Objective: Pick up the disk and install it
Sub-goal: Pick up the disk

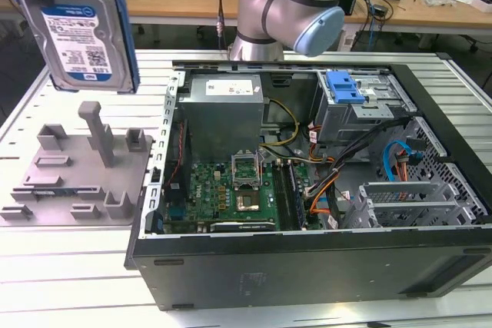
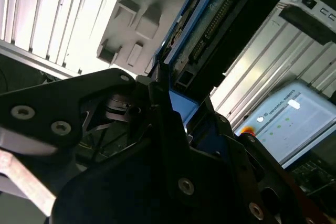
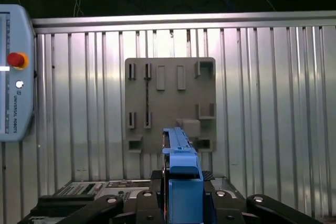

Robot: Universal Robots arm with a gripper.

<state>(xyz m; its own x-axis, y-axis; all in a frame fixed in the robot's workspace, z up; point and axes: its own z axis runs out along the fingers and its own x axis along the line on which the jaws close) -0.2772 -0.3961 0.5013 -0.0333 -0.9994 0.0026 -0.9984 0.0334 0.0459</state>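
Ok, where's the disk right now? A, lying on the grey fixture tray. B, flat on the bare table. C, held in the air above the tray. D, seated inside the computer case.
C: the gripper is shut on the disk, which hangs in the air above the grey fixture tray, outside the computer case.

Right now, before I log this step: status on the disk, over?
Gripper shut on the disk. Disk in the air, on edge, above the grey tray. Not yet in the computer case. Nothing seen in between.
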